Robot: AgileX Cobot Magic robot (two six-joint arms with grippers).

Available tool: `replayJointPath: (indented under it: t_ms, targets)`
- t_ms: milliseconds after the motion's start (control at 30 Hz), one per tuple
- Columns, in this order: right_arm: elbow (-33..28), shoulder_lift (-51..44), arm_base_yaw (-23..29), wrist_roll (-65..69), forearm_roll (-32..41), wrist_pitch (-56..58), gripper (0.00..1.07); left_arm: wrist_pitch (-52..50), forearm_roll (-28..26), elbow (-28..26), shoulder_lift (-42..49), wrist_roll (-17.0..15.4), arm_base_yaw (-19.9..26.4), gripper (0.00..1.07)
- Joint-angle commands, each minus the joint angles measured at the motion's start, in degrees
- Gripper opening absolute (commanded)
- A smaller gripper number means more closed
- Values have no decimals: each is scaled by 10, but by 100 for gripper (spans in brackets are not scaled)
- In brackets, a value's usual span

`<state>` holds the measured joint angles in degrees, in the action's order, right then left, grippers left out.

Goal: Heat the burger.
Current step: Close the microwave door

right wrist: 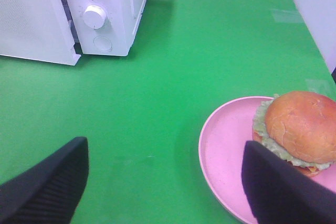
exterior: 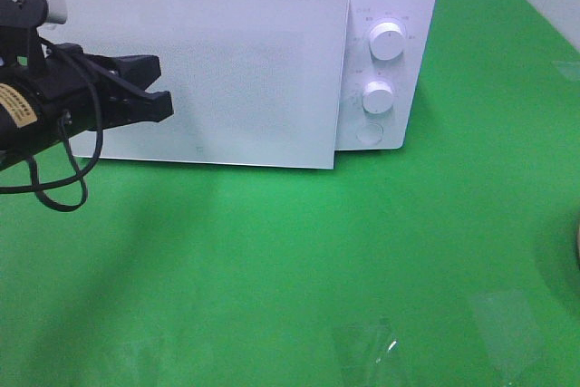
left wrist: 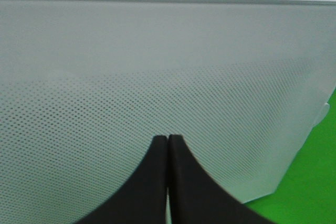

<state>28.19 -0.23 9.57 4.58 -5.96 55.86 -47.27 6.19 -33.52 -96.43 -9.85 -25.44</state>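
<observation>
The burger (right wrist: pixel 302 127), a tan-brown domed bun with green lettuce at its edge, sits on a pink plate (right wrist: pixel 226 150) on the green table. In the right wrist view my right gripper (right wrist: pixel 165 184) hangs open above the table just short of the plate, with one black finger (right wrist: pixel 47 190) on each side and nothing between them. The white microwave (exterior: pixel 390 6) stands at the back, its door (exterior: pixel 227 70) slightly ajar. My left gripper (exterior: pixel 161 88) is shut and empty, its tips (left wrist: pixel 168 139) close in front of the door's left part.
The microwave's two knobs (exterior: pixel 387 43) and a round button (exterior: pixel 370 133) are on its right panel. Green table cloth (exterior: pixel 299 269) spreads in front. Clear tape patches (exterior: pixel 367 346) lie near the front edge.
</observation>
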Motion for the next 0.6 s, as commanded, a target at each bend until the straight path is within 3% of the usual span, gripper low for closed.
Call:
replayJointPath:
  t_ms: [33,600]
  targets:
    - [-1,-16,-2,-7,1,-7,76,3,-24,-15,-9,7,-14,0]
    - [-1,-16,-2,-7,1,-7,76,69,-42,-147,-85,9,-57,0]
